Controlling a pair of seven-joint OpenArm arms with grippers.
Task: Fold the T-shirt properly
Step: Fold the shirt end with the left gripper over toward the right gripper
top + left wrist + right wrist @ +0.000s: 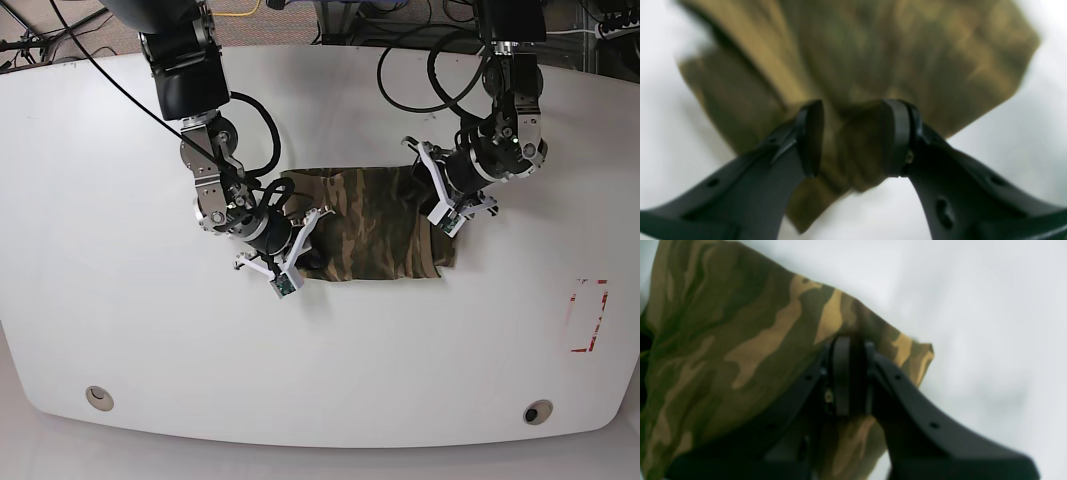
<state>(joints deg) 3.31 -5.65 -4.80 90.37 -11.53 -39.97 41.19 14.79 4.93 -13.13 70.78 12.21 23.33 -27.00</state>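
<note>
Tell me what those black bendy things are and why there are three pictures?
They are two robot arms on a white table. One picture looks down from above. The other two come from small cameras on each arm's wrist, so you see black jaws up close. Between the arms lies a camouflage T-shirt, partly folded. The right gripper, on the left in the top picture, has its jaws pinched shut on the T-shirt's edge. The left gripper has jaws apart with bunched cloth between them; the blur hides whether it grips.
</note>
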